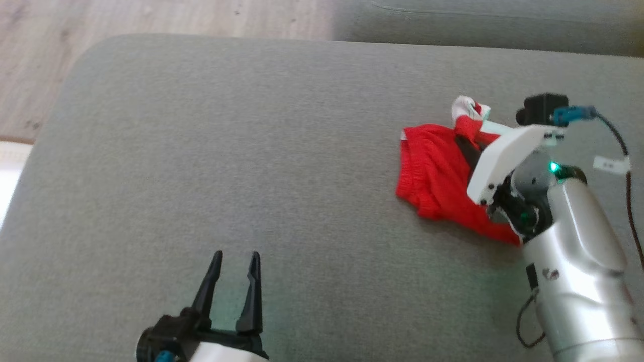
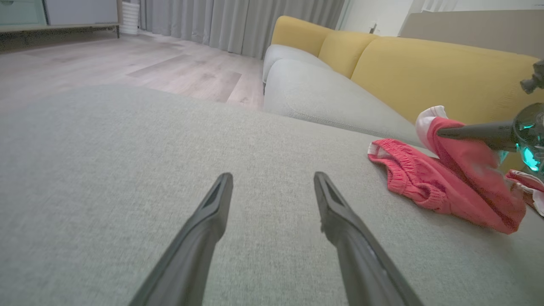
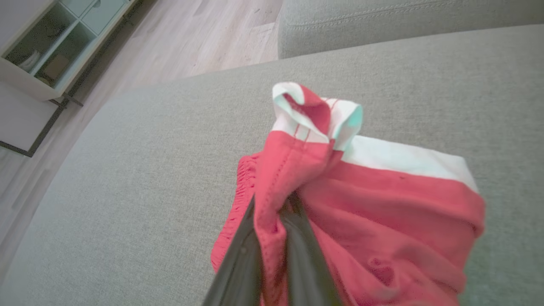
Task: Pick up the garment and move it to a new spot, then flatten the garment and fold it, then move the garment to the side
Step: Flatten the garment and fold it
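- The right gripper point(image 3: 275, 209) is clamped shut on a bunched fold of the garment point(image 3: 382, 204), with red cloth pinched between its two dark fingers.
- A white part with striped trim stands up just past its fingertips. The rest slumps beside and beneath them onto the grey cushion point(image 1: 201, 125).
- The left gripper point(image 1: 235, 261) hovers over the cushion with its fingers spread wide and empty. The garment lies well apart, off to its right.

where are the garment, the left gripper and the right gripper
garment point(image 1: 432, 171), head view, on its crumpled red body
left gripper point(image 1: 236, 256), head view, midway between its open fingertips
right gripper point(image 3: 274, 202), right wrist view, between the fingertips pinching the garment
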